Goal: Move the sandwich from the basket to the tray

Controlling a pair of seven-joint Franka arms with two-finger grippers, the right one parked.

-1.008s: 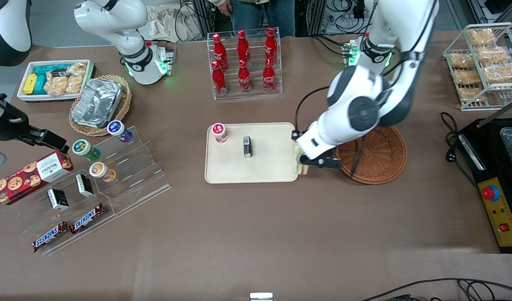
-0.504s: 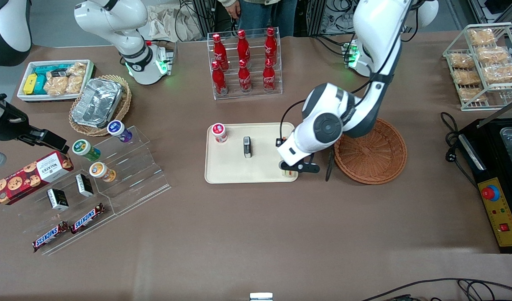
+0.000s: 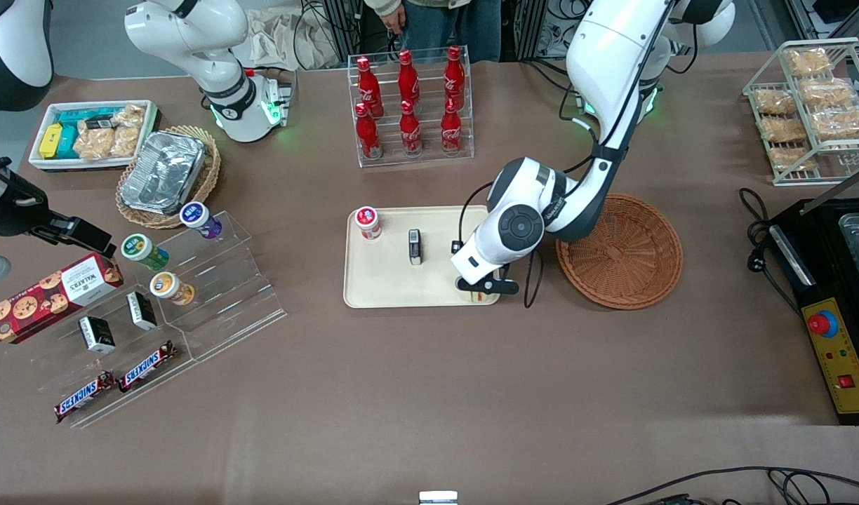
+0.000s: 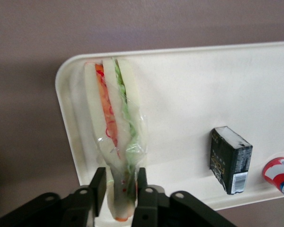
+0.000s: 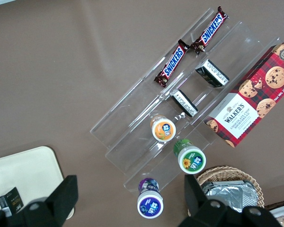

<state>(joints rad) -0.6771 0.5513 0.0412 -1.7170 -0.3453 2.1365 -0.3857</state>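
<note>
Placement step in hand. The gripper (image 4: pixel 117 190) hangs over the tray (image 3: pixel 380 291) corner nearest the basket (image 3: pixel 633 273), jaws opening around the wrapped sandwich (image 4: pixel 112 142). Next move, by judgement: finish letting go, then lift away.

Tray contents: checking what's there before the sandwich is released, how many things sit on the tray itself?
2 on the tray: red-lidded cup, black box. The gripper is releasing the sandwich over the tray's corner.
</note>
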